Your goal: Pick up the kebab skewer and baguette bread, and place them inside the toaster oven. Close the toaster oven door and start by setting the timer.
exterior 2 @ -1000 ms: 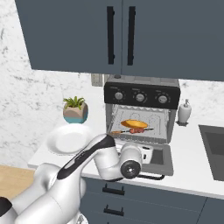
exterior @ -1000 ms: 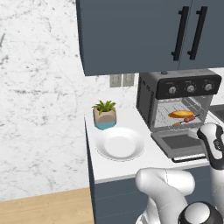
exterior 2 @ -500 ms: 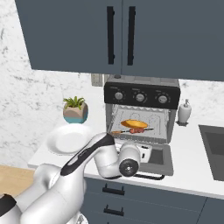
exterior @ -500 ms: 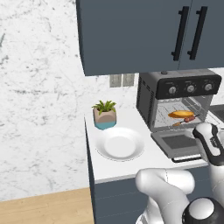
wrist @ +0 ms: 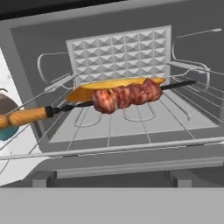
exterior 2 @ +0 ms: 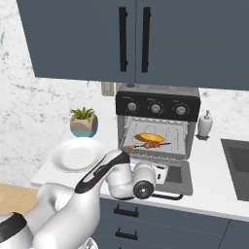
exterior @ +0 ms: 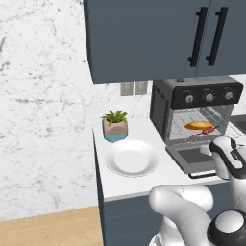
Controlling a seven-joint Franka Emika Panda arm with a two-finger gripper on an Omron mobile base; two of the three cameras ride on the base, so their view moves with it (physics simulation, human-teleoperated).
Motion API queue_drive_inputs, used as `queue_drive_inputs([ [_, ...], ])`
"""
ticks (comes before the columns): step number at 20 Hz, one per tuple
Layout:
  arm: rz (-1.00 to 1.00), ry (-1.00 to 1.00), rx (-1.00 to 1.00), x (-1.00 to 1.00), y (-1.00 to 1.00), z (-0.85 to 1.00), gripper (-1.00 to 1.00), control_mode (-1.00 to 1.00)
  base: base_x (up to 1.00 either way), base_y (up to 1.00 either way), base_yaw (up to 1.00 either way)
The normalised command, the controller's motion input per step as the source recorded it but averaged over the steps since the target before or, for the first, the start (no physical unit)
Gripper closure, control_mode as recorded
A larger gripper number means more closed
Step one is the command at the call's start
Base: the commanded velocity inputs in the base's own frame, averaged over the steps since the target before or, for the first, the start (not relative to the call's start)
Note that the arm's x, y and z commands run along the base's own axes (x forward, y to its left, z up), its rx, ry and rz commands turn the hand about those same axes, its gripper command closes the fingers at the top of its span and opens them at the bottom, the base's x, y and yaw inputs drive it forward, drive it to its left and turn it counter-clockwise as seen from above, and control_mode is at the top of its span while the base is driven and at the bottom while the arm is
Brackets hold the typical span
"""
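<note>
**Skewer and bread on the rack, door down**

Toaster oven point(exterior 2: 156, 127) on the white surface point(exterior: 144, 180), under dark wall cupboards point(exterior 2: 131, 39). Door point(exterior 2: 172, 176) dropped flat toward the near side, black bar handle at its near edge. Inside, on the wire rack: baguette bread point(wrist: 94, 89) lying crosswise at the back, kebab skewer point(wrist: 124, 97) just in front of it and touching or nearly touching, wooden handle poking out past the left of the opening. Claw point(exterior 2: 158, 172) low over the open door, facing the oven mouth, spread wide, gripping nothing. Left of the oven, well apart: white plate point(exterior: 131, 158), with a small potted plant point(exterior: 115, 126) behind it. Soap bottle point(exterior 2: 205, 124) just right of the oven.
</note>
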Motion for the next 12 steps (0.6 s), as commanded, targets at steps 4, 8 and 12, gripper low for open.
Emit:
queue_drive_inputs([
  [4,0.0,0.0,0.0,0.25,-0.04,-0.07,-1.0,-1.0,0.0,0.0,0.0],
  [8,0.04,0.0,0.0,0.26,-0.2,0.0,-1.0,-1.0,0.0,0.0,0.0],
  [12,0.07,0.0,0.0,0.12,-0.2,-0.05,-1.0,-1.0,0.0,0.0,0.0],
])
